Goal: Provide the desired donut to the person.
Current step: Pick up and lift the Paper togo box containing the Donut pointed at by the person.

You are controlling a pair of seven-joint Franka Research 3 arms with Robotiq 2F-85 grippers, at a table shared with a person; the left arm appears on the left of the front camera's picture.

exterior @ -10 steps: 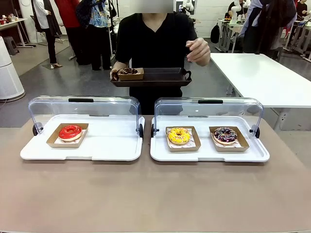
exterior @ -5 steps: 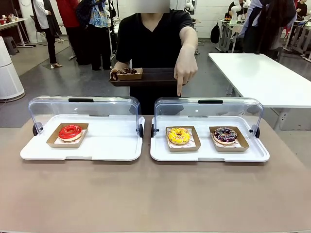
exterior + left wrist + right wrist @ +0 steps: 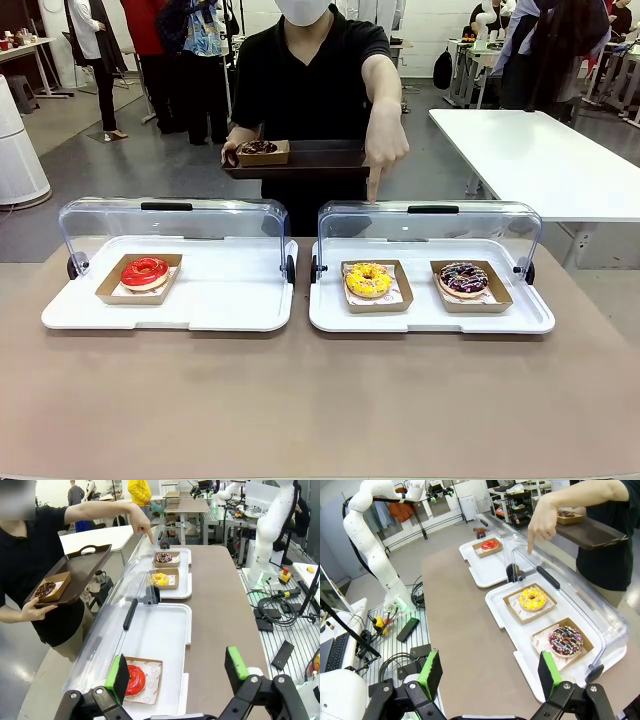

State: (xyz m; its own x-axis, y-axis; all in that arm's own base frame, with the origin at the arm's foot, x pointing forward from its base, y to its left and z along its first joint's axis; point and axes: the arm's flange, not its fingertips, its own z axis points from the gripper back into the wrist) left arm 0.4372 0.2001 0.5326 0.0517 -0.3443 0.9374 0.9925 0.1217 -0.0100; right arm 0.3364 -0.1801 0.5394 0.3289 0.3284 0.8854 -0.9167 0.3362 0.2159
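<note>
Past wide-spread, empty R tool, yellow donut — well apart, L tool likewise.

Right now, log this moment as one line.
person in black T-shirt: hand pointing down toward yellow sprinkled donut | left gripper: open, empty | right gripper: open, empty

A robotics lab in an open hall: ahead and right of the left claw, the white right arm stands on a slotted metal deck strewn with cables. A keyboard lies left of the right claw.
</note>
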